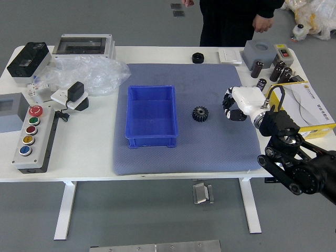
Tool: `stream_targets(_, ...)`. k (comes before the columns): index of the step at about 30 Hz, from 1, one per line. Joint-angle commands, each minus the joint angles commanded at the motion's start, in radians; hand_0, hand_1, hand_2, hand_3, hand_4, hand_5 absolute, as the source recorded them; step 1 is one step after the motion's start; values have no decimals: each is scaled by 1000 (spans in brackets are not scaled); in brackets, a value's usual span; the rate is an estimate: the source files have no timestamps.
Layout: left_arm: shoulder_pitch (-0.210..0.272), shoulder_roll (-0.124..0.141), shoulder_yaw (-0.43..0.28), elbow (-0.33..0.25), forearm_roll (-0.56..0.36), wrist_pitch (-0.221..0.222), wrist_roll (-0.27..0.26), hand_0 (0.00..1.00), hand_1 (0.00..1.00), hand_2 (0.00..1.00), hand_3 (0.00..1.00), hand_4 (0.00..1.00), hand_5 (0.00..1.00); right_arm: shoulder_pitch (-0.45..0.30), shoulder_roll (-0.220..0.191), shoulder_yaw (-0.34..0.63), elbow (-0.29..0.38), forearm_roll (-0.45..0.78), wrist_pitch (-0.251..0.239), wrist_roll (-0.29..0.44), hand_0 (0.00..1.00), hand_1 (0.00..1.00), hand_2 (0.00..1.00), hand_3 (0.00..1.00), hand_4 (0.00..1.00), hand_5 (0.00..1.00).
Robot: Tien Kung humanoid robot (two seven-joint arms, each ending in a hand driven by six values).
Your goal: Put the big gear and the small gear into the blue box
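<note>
Where a grey-blue mat (184,160) spreads, a blue plastic box (152,141) shows its bare floor. Print on a yellow-and-white carton (310,105) is too small to read. The robot's white-and-black right hand (244,101) is over the mat, open or closed I cannot tell; left of it, apart, lies a black toothed gear (200,114).

From here I count one blue box (151,142), one black gear (200,114) plainly visible, one yellow-and-white carton (311,105), five push buttons (35,111) on one control panel (44,140), and one person (231,23).
</note>
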Motion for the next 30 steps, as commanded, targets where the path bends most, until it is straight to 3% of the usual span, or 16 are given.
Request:
stream_targets(8,1,1,-4,0,2,-2,1,848,815,794,821,662,306,32,8,21,84,-26,17,-17,574,481,502,605,494,242)
stream_targets(14,3,1,-5,0,3,-2,3,848,814,794,821,663,306,53,38,14,154,-48,29,-32,574,479,501,605,492,242)
stream_targets(20,1,1,-6,0,8,-4,4,848,815,794,821,662,306,74,102,-15,186,-62,34,-39,573,481,502,604,492,241)
stream_targets(30,-1,1,-7,0,20,-8,6,848,814,794,821,661,304,108,227,-79,159,-69,35,-40,576,481,503,605,491,241)
